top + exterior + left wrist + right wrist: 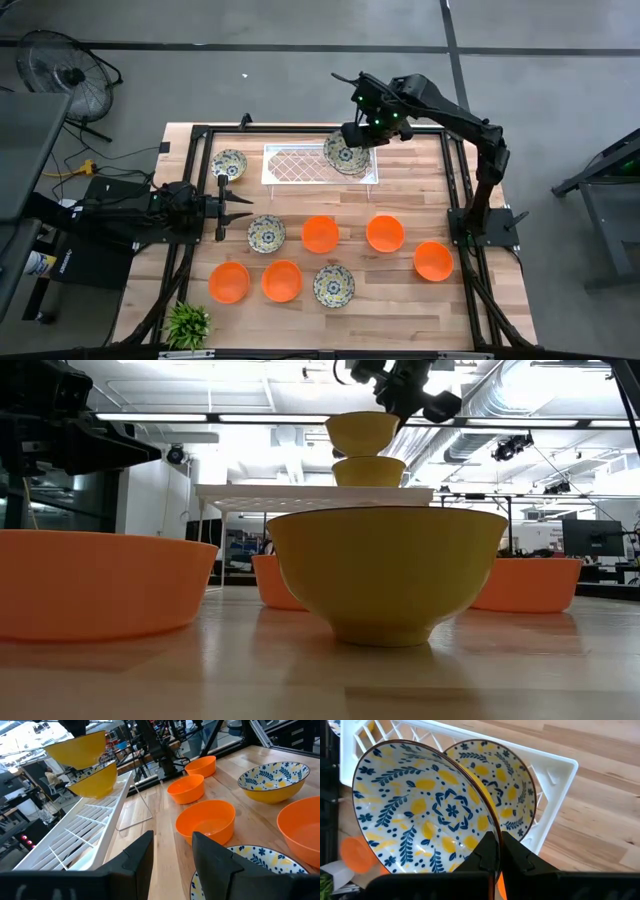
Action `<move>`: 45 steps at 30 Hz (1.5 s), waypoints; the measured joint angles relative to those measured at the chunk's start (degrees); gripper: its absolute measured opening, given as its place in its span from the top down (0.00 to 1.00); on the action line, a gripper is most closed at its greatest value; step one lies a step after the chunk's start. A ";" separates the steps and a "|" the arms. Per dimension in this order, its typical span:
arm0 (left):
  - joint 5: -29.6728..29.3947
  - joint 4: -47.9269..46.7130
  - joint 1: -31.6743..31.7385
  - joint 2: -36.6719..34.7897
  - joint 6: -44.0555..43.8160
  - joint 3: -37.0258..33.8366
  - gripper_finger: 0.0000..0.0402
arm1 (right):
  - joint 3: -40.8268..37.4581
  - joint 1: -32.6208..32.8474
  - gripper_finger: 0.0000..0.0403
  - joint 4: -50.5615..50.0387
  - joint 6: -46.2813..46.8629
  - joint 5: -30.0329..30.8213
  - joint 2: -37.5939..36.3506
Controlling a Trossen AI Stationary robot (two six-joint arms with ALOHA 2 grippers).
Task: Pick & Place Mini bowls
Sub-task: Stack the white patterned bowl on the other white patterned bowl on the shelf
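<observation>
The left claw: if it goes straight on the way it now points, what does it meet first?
Most likely the patterned bowl just ahead of the left claw, slightly to one side of its line; an orange bowl comes next. Depth is uncertain.

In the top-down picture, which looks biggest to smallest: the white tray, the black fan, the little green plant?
1. White lattice plastic tray, the widest.
2. Round black wire floor fan.
3. Small green leafy plant, the smallest.
The fan sits on the floor, farther from the camera, so it may really be larger.

A white lattice tray (300, 165), green plant (187, 323) and floor fan (60, 75).
</observation>
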 joint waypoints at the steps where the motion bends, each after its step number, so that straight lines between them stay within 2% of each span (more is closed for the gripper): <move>1: 0.00 0.00 0.00 0.01 0.00 0.01 0.67 | 0.00 -0.31 1.00 0.01 -0.34 -0.55 0.00; 14: 0.00 0.01 -0.01 0.02 0.00 0.01 0.67 | -0.50 -2.38 1.00 -2.01 -2.42 -1.18 0.68; 22: 0.00 0.01 -0.01 0.02 0.00 0.01 0.67 | -5.69 -2.59 1.00 2.55 -3.52 -2.12 1.00; 45: 0.00 0.01 0.01 0.00 0.00 0.01 0.67 | -5.91 -2.84 1.00 2.03 -4.96 -1.31 0.87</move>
